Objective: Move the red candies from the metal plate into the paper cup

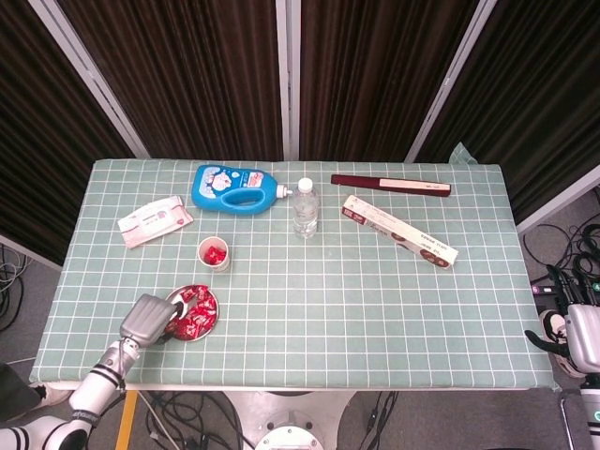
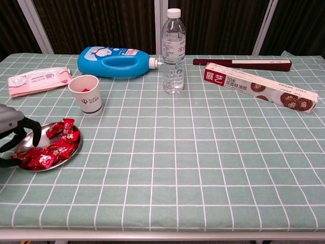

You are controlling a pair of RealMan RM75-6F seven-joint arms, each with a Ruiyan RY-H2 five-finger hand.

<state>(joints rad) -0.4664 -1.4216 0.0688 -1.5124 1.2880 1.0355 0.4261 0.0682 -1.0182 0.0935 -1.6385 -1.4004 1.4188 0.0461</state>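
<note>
A round metal plate (image 1: 216, 315) (image 2: 57, 163) lies near the table's front left and holds several red wrapped candies (image 1: 195, 317) (image 2: 57, 147). Just behind it stands a white paper cup (image 1: 214, 256) (image 2: 89, 96) with some red candy showing inside. My left hand (image 1: 150, 319) (image 2: 14, 133) hovers over the plate's left edge, its dark fingers (image 2: 34, 131) spread and curved down around the nearest candies; I see nothing held in it. My right hand (image 1: 574, 339) hangs off the table's right side, only partly visible.
Behind the cup lie a pack of wet wipes (image 1: 155, 221) (image 2: 38, 80) and a blue detergent bottle (image 1: 236, 187) (image 2: 114, 62). A water bottle (image 1: 305, 208) (image 2: 173, 51) stands mid-table, with a long white box (image 1: 398, 232) (image 2: 259, 94) and a dark red box (image 1: 390, 185) to its right.
</note>
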